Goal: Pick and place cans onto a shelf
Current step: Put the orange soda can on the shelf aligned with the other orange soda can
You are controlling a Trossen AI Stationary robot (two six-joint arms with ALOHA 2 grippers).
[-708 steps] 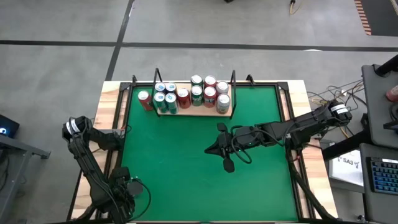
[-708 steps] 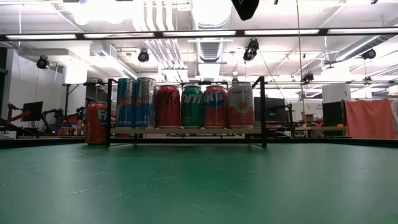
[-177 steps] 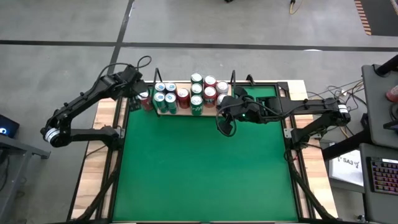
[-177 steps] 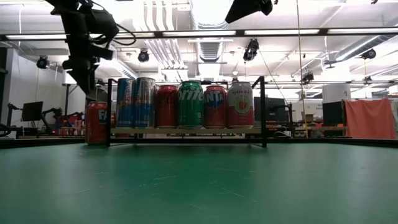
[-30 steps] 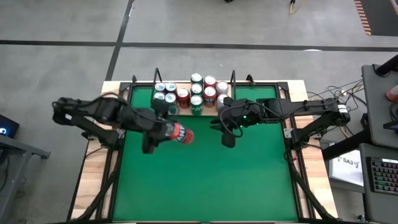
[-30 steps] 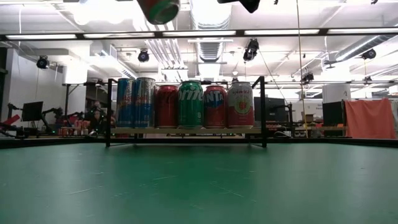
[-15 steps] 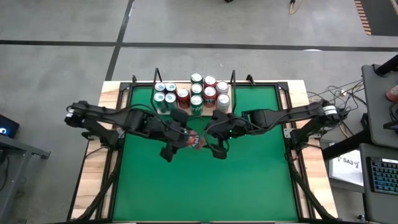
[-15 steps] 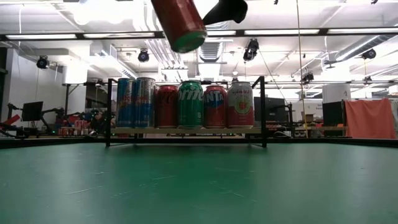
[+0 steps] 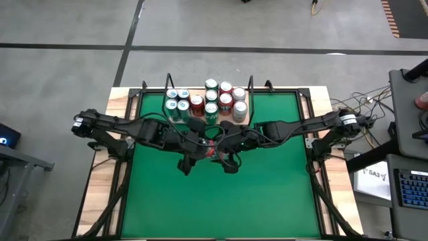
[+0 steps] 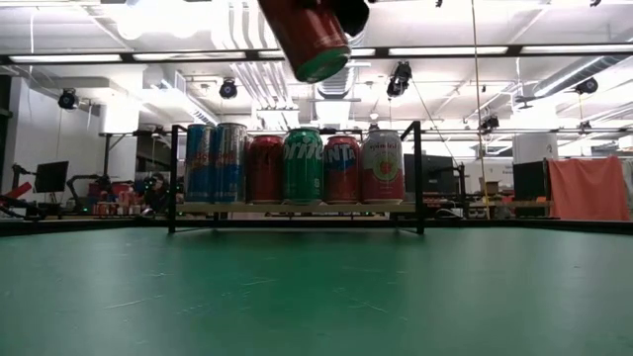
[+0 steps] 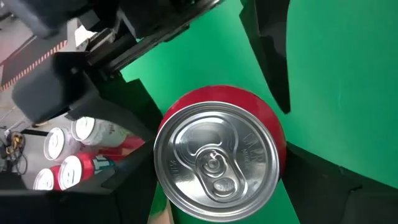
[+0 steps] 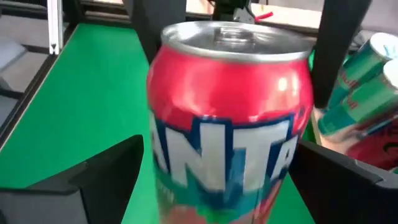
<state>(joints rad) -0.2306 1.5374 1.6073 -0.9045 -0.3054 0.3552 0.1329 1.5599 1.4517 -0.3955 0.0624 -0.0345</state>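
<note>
Twelve cans (image 9: 210,100) stood on the shelf (image 9: 246,118); a thirteenth, the red can (image 9: 209,151), hung gripped by the left gripper (image 9: 200,148), the right gripper (image 9: 226,148) wide around it. The low view showed six cans abreast.

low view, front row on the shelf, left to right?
blue can → silver-blue can → dark red can → green can → red Fanta can → pale pink can

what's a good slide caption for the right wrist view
Red aluminium drink can with a silver top, held by the left end effector, sits between the right end effector's open fingers above the green table.
</note>
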